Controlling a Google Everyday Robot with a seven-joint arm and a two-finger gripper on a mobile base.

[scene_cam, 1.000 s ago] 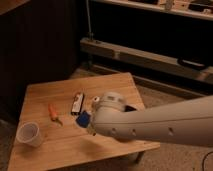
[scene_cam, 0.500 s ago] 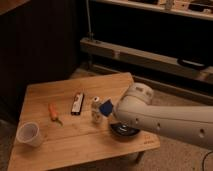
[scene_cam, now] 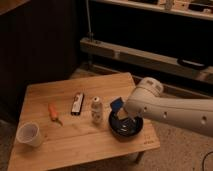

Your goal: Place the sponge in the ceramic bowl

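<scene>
Over ceramic bowl (scene_cam: 126,131) rim | tool (scene_cam: 122,113) grasping sponge (scene_cam: 116,104) | bowl near table (scene_cam: 75,145) edge

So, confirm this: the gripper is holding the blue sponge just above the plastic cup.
Not right. The camera view shows the gripper holding the sponge just above the ceramic bowl, not the plastic cup, which stands apart at the table's other end.

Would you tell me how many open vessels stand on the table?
2: plastic cup, front left; ceramic bowl, front right, beneath the gripper holding the sponge. The arm may hide others.
</scene>
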